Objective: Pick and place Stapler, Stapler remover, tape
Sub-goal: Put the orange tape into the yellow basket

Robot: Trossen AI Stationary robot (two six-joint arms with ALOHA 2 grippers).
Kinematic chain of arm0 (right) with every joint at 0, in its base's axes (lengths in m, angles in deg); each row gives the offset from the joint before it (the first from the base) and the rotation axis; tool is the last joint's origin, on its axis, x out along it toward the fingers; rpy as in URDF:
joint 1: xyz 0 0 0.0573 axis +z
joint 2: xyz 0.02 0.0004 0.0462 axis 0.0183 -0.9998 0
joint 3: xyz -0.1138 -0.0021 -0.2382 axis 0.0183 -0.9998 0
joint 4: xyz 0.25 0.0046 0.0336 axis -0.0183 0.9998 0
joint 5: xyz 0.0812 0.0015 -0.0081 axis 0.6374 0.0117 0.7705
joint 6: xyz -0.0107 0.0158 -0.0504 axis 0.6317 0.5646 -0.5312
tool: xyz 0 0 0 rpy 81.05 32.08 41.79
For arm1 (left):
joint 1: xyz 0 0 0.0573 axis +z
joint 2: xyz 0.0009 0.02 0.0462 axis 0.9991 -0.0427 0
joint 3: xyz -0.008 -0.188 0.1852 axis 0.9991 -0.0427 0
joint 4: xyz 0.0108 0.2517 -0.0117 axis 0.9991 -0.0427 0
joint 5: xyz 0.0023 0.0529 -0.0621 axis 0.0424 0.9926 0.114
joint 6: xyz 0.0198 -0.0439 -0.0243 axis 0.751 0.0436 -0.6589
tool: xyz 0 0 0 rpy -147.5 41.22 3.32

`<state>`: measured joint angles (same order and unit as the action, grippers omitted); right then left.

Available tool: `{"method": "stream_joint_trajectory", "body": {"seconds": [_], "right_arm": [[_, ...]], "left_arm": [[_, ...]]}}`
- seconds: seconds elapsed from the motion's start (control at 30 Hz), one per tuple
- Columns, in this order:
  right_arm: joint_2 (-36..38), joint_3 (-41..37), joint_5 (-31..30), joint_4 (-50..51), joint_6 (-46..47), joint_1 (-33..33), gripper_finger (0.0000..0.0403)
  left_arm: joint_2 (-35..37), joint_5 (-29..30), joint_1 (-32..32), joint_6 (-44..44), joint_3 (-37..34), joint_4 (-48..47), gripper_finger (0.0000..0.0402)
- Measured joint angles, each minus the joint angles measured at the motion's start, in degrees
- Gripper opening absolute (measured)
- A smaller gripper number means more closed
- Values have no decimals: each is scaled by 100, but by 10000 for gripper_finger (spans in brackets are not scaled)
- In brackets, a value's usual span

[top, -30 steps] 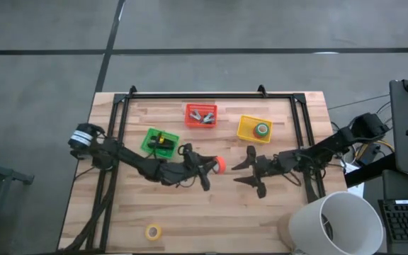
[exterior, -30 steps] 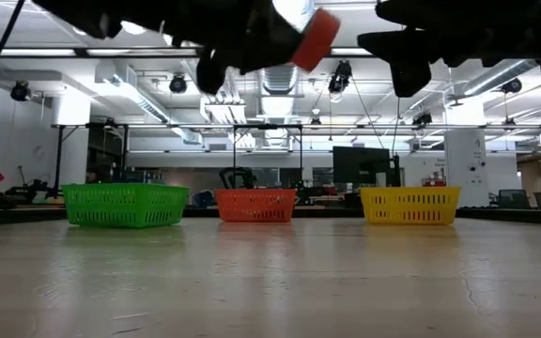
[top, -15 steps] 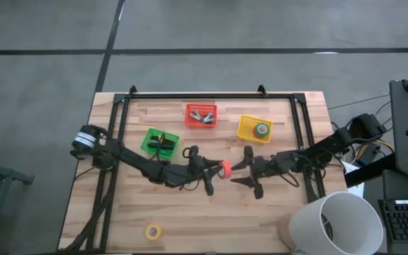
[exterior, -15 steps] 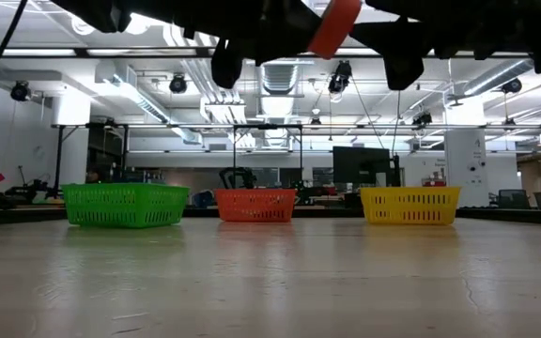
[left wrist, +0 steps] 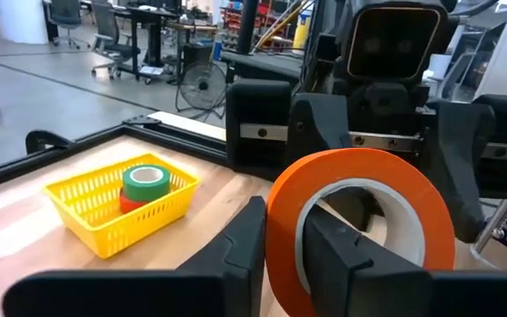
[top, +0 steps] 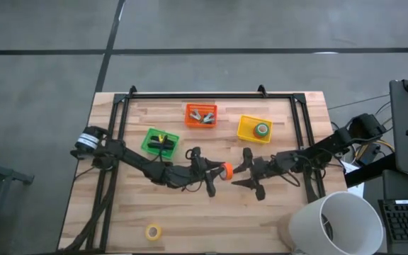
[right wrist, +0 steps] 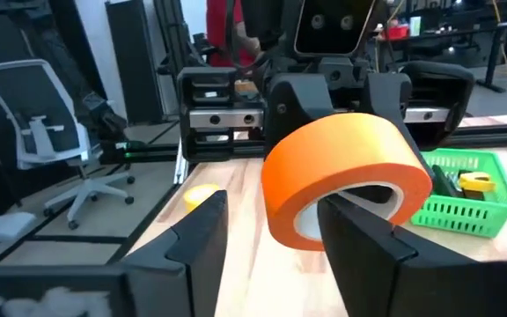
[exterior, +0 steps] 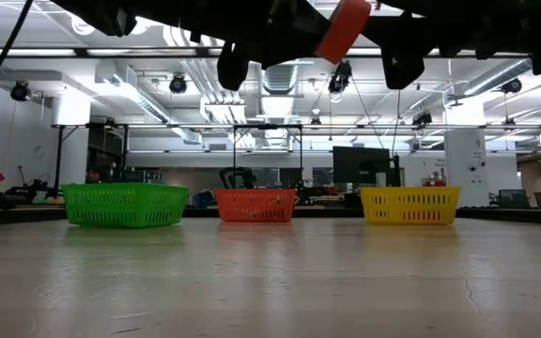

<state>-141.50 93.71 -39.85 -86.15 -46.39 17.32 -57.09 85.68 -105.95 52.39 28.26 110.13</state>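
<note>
While baskets line the wooden table (top: 190, 219), ceiling lights (exterior: 111, 80) glow.

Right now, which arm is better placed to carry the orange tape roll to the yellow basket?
Right. The right gripper, open, flanks the orange tape roll and is nearer the yellow basket than the left gripper holding it.

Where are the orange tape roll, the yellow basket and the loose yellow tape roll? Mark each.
orange tape roll (left wrist: 359, 189): left wrist view, outer band.
yellow basket (top: 246, 128): high view, left rim.
loose yellow tape roll (top: 152, 231): high view, ring.
</note>
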Motion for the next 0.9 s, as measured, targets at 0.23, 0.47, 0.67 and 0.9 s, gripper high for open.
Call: {"method": "stream_joint_trajectory", "body": {"seconds": [0.23,0.47,0.67,0.9], "right_arm": [[0,40,20,-10,-56,-10,116],[0,66,14,14,-21,-10,58],[0,60,31,49,-42,-23,29],[0,61,39,195,-22,-82,25]], "left_arm": [[-9,-26,80,16,0,35,66],[-9,-65,92,70,-4,33,67],[-9,-73,94,244,-22,-2,68],[15,-76,89,316,-35,-246,115]]}}
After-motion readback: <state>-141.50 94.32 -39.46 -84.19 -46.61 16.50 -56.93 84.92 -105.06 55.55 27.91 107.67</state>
